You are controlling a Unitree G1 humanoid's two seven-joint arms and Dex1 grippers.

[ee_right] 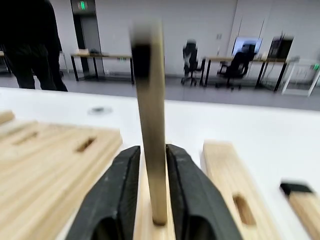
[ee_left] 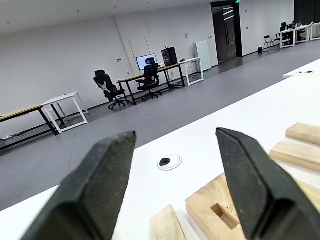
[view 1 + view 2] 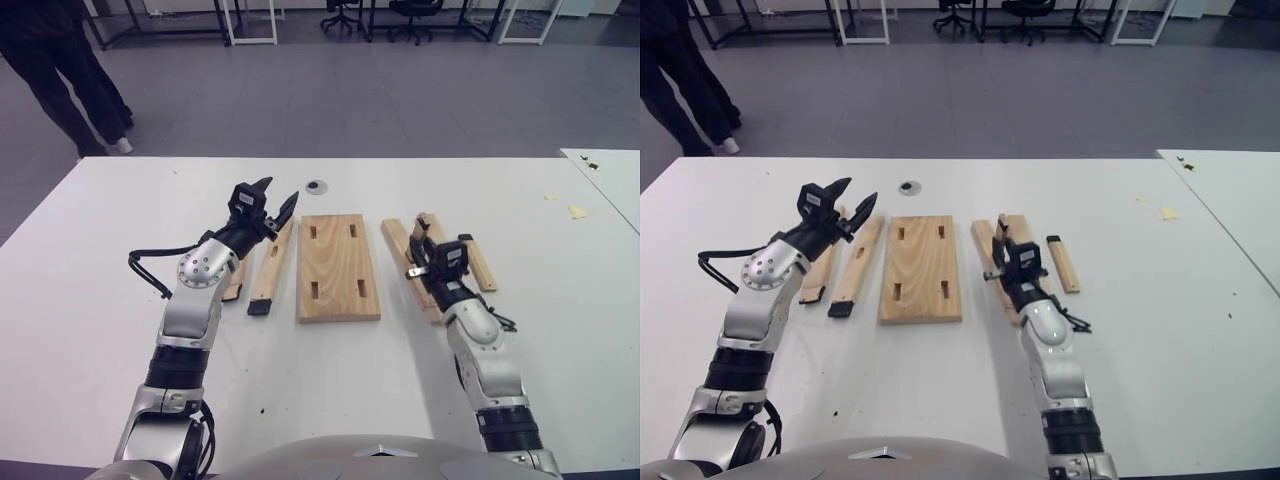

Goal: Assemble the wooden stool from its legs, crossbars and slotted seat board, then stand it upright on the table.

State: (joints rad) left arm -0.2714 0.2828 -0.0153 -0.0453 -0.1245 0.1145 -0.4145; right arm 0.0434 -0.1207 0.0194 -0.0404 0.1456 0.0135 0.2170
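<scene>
Head views, seat board: we see the pale wooden slotted seat board (image 3: 338,265) lying flat on the white table (image 3: 120,230), its long axis running away from us.
Head views, left gripper: the left gripper (image 3: 278,194) hovers just left of the board's far end, above two pale wooden legs with black caps (image 3: 271,268) that lie parallel to the board.
Head views, right gripper: the right gripper (image 3: 1006,250) sits just right of the board, over a pale wooden plank (image 3: 398,245) lying along it. A short black-tipped wooden bar (image 3: 480,265) lies farther right.
Left wrist view: its fingers (image 2: 100,190) are spread wide and hold nothing. A round grey cable grommet (image 2: 170,162) lies on the table beyond them.
Right wrist view: the black fingers (image 1: 120,195) pinch a slim pale wooden crossbar (image 1: 151,110) with a dark top end. It stands upright with its foot on wood between them; we cannot tell if it is seated in a slot.
Coming move: we judge the right arm the nearer one, and that the upright crossbar must go straight down.
Surface and room: smooth white tabletop. Grey floor, desks and office chairs lie beyond.
</scene>
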